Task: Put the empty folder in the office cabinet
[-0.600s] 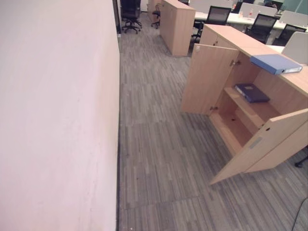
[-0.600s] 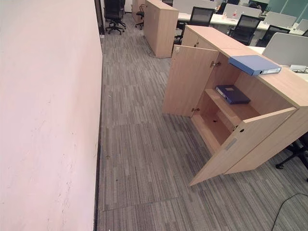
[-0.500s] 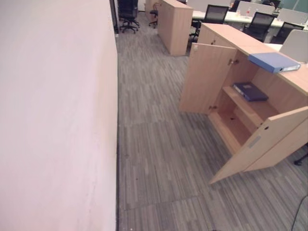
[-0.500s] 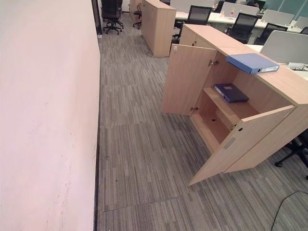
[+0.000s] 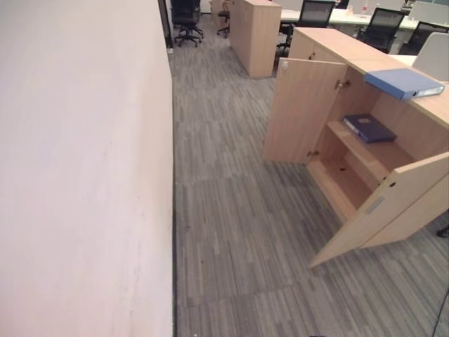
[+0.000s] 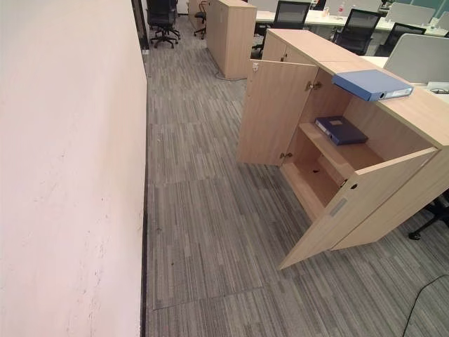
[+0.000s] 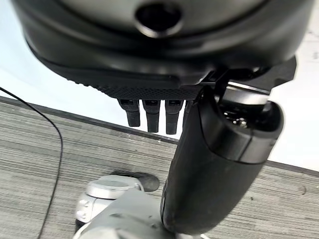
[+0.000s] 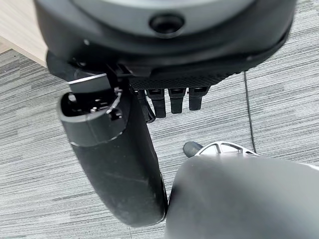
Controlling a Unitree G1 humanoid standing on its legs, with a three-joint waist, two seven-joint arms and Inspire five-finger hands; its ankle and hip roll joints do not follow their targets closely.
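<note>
Grey carpet (image 5: 238, 210) separated both relaxed, empty hands, left hand (image 7: 209, 164) and right hand (image 8: 119, 159), from the blue folder (image 5: 403, 82) atop the open cabinet (image 5: 365, 168), so walking closer squarely seemed wise.

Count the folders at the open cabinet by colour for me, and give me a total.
Light blue folder, lying on the cabinet top: 1
Dark blue folder, lying on the upper shelf inside: 1
Total: 2
</note>
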